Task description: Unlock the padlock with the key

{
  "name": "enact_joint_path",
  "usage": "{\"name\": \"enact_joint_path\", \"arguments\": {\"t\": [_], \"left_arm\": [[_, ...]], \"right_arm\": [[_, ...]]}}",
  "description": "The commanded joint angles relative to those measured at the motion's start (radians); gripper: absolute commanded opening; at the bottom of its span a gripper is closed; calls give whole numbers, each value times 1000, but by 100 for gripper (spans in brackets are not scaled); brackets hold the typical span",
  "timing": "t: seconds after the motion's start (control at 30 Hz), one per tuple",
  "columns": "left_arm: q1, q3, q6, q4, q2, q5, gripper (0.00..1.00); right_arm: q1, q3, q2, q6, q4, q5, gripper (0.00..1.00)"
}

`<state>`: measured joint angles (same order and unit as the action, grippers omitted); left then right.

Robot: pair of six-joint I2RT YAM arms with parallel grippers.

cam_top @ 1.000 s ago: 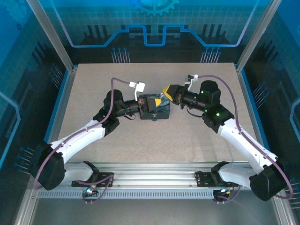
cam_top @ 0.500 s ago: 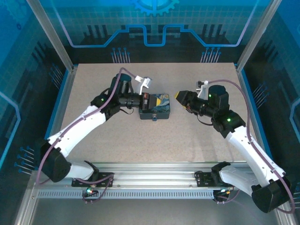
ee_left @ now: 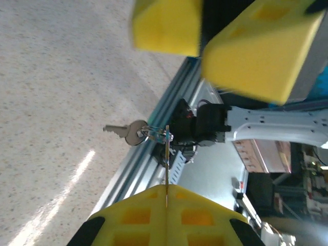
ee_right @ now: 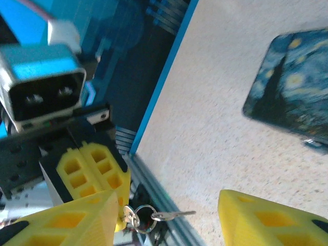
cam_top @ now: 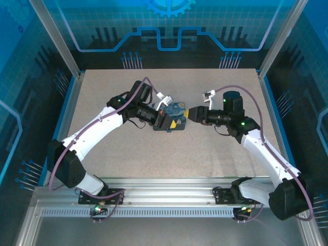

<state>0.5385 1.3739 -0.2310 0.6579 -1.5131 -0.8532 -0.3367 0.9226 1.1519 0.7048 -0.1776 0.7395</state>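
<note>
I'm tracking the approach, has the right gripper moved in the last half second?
Yes. The right gripper has shifted left, away from the table's right edge, closing on the tin.

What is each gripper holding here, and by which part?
Left gripper pinches the key by the end away from its ring; a second key dangles from the ring. Right gripper is open, holding nothing.

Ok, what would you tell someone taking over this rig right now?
Left gripper: shut on the key, with a ring and a second key dangling from it above the table.
Right gripper: open, empty, facing the left one.
Tin: on the table.
Done: key is in hand.
Left: get the key into the padlock and turn it.
</note>
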Motion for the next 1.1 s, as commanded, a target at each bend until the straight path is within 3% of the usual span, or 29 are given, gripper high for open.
{"name": "enact_joint_path", "arguments": {"t": [0.0,0.4,0.9,1.07], "left_arm": [[-6,13,31,15,19,-100,0],[-6,-2,54,21,31,-118,0],[-9,-7,66,26,26,-113,0],[-9,-10,65,25,25,-115,0]], "right_arm": [[-55,43,13,-94,6,89,55],[-96,48,22,-121,13,122,35],[-67,40,-30,-166,-44,153,34],[-64,39,-35,-171,-43,162,23]]}}
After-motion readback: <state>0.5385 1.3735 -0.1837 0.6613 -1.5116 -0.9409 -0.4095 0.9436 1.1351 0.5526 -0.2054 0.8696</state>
